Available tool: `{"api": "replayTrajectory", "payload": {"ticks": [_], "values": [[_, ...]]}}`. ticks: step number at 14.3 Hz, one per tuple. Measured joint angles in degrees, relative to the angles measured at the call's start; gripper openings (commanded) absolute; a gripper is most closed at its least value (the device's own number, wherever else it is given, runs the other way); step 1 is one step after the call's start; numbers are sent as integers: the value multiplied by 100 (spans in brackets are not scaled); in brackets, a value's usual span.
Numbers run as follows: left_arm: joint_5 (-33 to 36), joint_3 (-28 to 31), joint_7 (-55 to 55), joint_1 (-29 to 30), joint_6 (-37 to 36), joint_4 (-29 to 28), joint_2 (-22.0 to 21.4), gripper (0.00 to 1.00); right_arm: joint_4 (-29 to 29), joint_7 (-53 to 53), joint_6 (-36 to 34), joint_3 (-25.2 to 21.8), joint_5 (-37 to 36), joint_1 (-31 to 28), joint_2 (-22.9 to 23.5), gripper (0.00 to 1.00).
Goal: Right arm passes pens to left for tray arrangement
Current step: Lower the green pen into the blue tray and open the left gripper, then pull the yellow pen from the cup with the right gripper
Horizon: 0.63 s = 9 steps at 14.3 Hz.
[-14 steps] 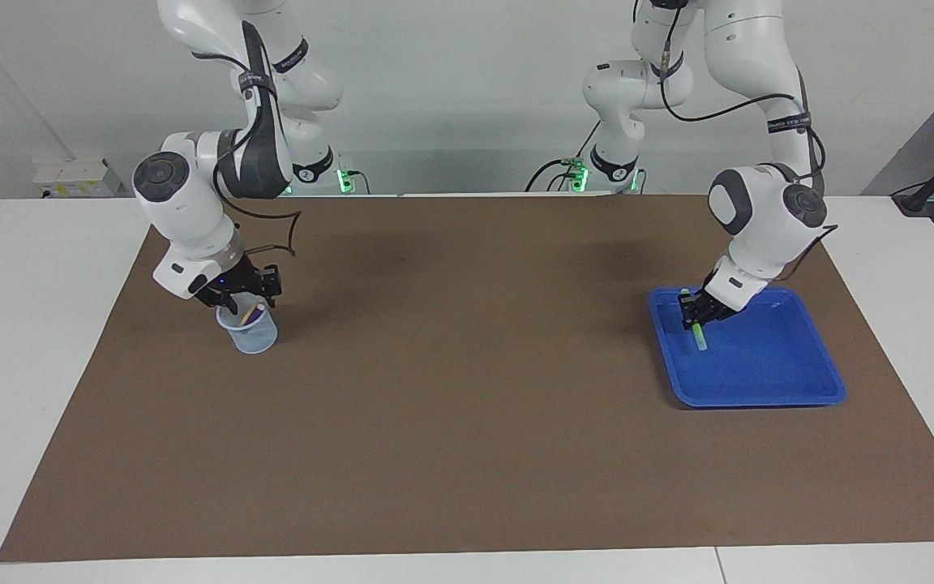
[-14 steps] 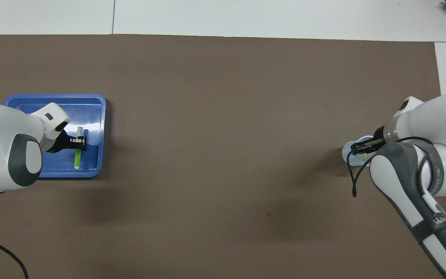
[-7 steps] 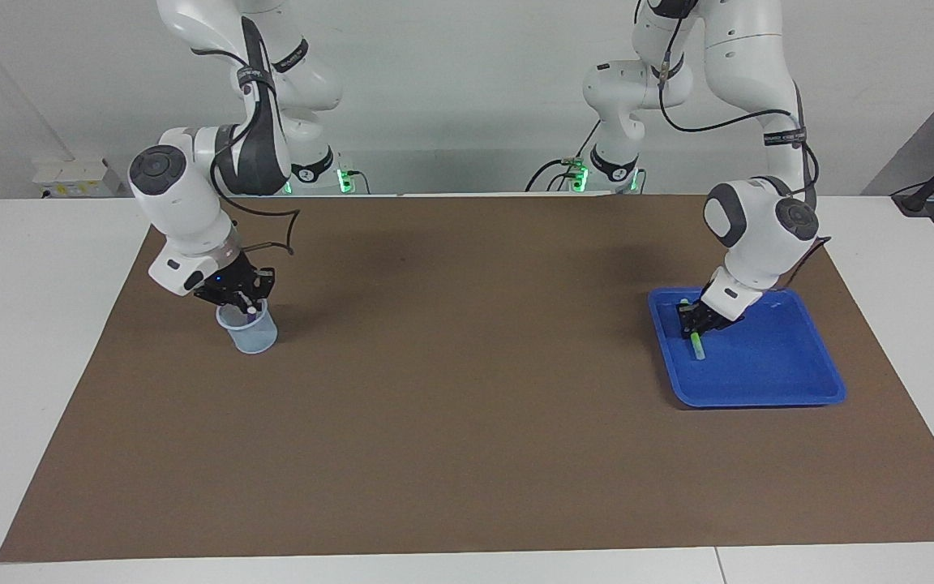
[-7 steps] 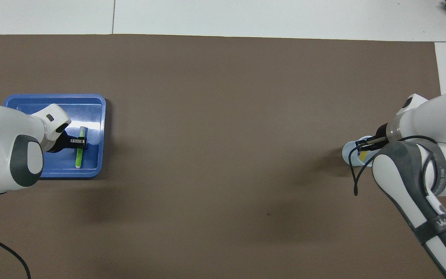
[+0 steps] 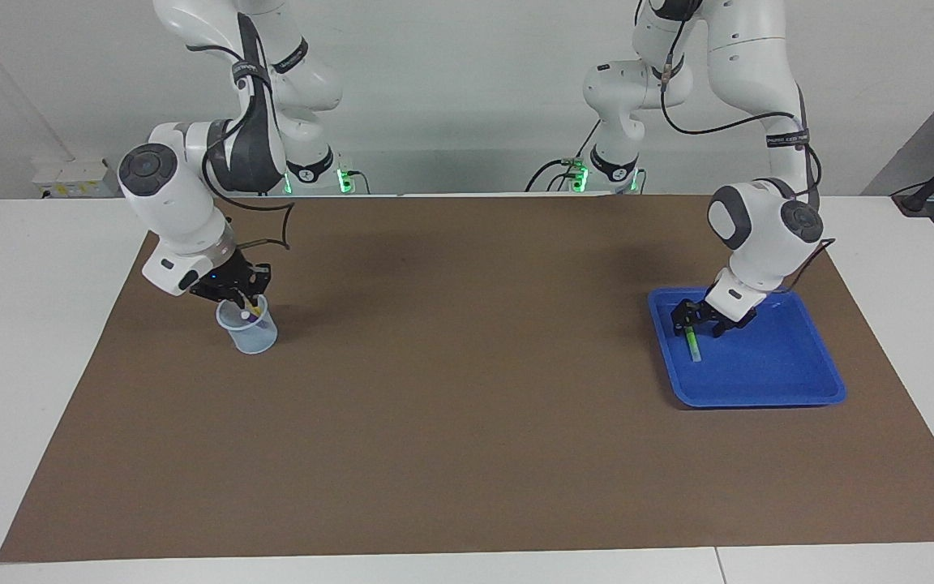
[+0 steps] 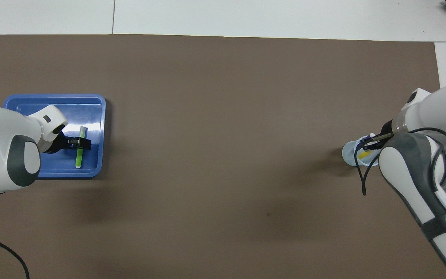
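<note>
Two arms are at work at opposite ends of my brown mat (image 5: 467, 405), and I take the scene from the biggest item down. At the left arm's end sits the blue tray (image 5: 791, 389), with the left gripper (image 5: 706, 319) low over the part of it nearer the robots; its jaws stand wide, astride the green pen (image 5: 691, 345), which lies flat on the tray floor close to the rim that faces the table's middle. I judge that pen released. At the right arm's end stands the small pale cup (image 5: 250, 328), and the right gripper (image 5: 242, 302) is down at its mouth with the fingertips closed; I judge it has pinched a pen inside, though I cannot tell which. In the overhead view the yellow pen (image 6: 364, 154) and a purple pen (image 6: 369, 136) both show in the cup. Risks, as I judge them: the cup is light and nothing holds it down, so a lift that is not straight could tip it or drag it along the mat and spill the other pen. A pinch near a pen's tip could let it swivel or slip before the handover. At the tray, an open finger leaving at a slant could nudge the green pen and roll it against the rim.
</note>
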Motion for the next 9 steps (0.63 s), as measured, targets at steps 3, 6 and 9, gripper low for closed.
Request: {"api": "replayTrajectory", "payload": {"ticks": [3,6,9], "values": [[-1,-3,-3,0,-170,117,-4,86,230,-37,-210,25,-207,21,1,0],[-3,-3,-124,2,-643,421,-68,86,397,-39,-475,70,-225,56,1,0],[-5,-8,-451,2,-1265,783,-282,86,996,-39,-1160,191,66,58,-10,0]]}}
